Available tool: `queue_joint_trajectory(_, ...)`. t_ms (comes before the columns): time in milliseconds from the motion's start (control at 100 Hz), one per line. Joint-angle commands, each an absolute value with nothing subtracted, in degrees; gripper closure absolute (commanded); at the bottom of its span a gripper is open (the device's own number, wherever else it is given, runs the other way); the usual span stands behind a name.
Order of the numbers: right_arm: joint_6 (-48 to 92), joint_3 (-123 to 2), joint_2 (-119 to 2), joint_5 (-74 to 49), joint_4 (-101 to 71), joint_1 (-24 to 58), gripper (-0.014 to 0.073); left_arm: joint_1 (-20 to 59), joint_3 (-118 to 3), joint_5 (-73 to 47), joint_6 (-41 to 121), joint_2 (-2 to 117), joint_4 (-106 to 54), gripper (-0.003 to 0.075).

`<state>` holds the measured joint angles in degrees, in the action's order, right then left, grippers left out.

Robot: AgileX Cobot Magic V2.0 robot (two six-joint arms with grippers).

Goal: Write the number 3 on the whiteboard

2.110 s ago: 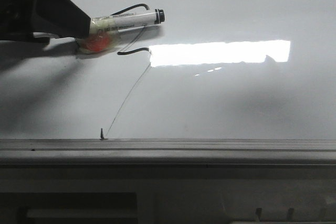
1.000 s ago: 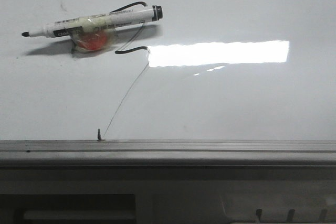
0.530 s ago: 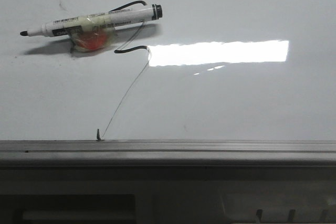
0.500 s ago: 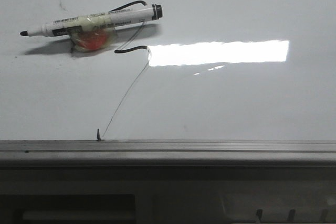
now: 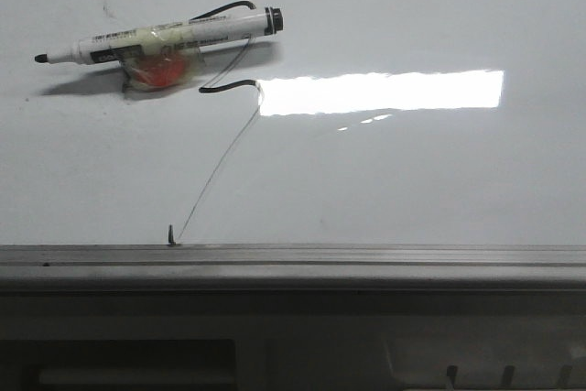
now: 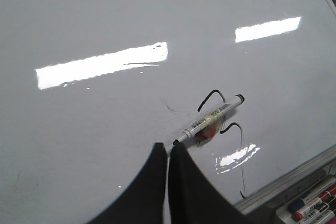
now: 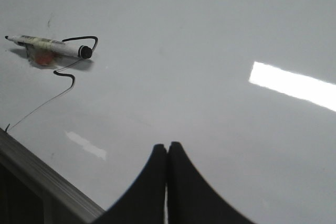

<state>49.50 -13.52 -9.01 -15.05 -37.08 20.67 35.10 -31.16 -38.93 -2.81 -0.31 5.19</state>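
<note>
The whiteboard [image 5: 412, 180] fills the front view, with a grey ledge [image 5: 293, 258] along its lower edge. The number 3 [image 5: 227, 86] is a thin black stroke with a hook on top, a kink and a long faint tail down to the ledge. A white marker pen [image 5: 156, 38] with an orange blob under it lies on the board across the hook. No gripper shows in the front view. My left gripper [image 6: 168, 145] is shut and empty, its tips well away from the pen. My right gripper [image 7: 167, 145] is shut and empty, far from the pen [image 7: 47, 43].
A tray with several spare markers [image 6: 312, 208] sits below the board's ledge [image 6: 283, 184] in the left wrist view. A bright light reflection [image 5: 380, 92] lies beside the stroke. The board's edge [image 7: 42, 179] shows in the right wrist view.
Several seconds ago the left gripper was on the pen in the front view. It has let go and drawn out of that view. The pen has stayed on the board since.
</note>
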Motion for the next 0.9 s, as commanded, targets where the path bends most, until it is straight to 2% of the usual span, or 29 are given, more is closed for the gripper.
queue_joint_trajectory(0,49.7,-15.0,-9.4,-10.9,-37.9,20.5,0.0656,35.0,-32.3,-34.8,-3.1,-0.9,4.8,0.0741)
queue_joint_trajectory(150,49.7,-15.0,-9.4,-10.9,-37.9,20.5,0.0656,33.2,-30.9,-34.7,-2.7,-0.9,8.6,0.0741)
queue_joint_trajectory(250,49.7,-15.0,-9.4,-10.9,-37.9,20.5,0.0656,29.2,-26.0,-32.6,-1.9,-1.1,13.8,0.0741)
queue_joint_trajectory(360,49.7,-15.0,-9.4,-10.9,-37.9,20.5,0.0656,22.6,-16.8,-21.8,1.2,-1.2,13.0,0.0741)
queue_joint_trajectory(470,49.7,-15.0,-9.4,-10.9,-37.9,20.5,0.0656,14.9,-7.3,-8.8,1.4,-1.2,6.2,0.0741)
queue_joint_trajectory(540,49.7,-15.0,-9.4,-10.9,-37.9,20.5,0.0656,11.0,-3.5,-4.4,1.4,-1.2,2.7,0.0741)
queue_joint_trajectory(670,49.7,-15.0,-9.4,-10.9,-37.9,20.5,0.0656,6.9,-1.3,-7.0,1.4,-1.6,1.4,0.0741)
queue_joint_trajectory(890,49.7,-15.0,-9.4,-10.9,-37.9,20.5,0.0656,6.1,0.1,-17.2,1.3,-1.6,-4.3,0.0741)
